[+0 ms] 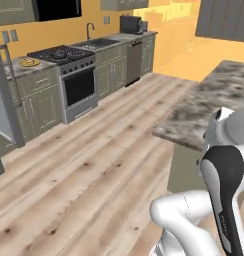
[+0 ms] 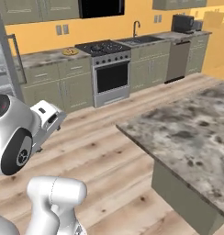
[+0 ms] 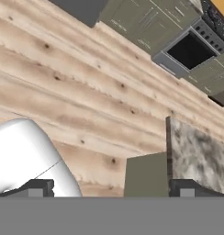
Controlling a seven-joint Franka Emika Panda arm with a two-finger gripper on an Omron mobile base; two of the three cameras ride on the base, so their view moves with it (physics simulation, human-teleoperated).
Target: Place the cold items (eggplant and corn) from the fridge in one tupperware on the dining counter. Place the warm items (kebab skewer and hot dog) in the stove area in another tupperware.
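Note:
My gripper (image 3: 111, 190) is open in the hand view, its two dark fingertips (image 3: 38, 188) far apart with nothing between them. It hangs over the wooden floor, pointing down towards a corner of the dining counter (image 3: 196, 156). The stove (image 1: 61, 54) (image 2: 102, 47) stands against the far wall. A yellow plate (image 1: 29, 62) (image 2: 70, 52) lies on the counter just left of it, and what it carries is too small to tell. The fridge (image 1: 1, 115) (image 2: 0, 55) is at the left edge. Eggplant, corn and tupperware are out of view.
The grey marbled dining counter (image 1: 224, 95) (image 2: 192, 128) juts in from the right, close to my arm. A sink (image 1: 94, 44) (image 2: 139, 40) and dishwasher (image 2: 178, 59) lie right of the stove. Open wooden floor (image 1: 94, 160) separates me from the cabinets.

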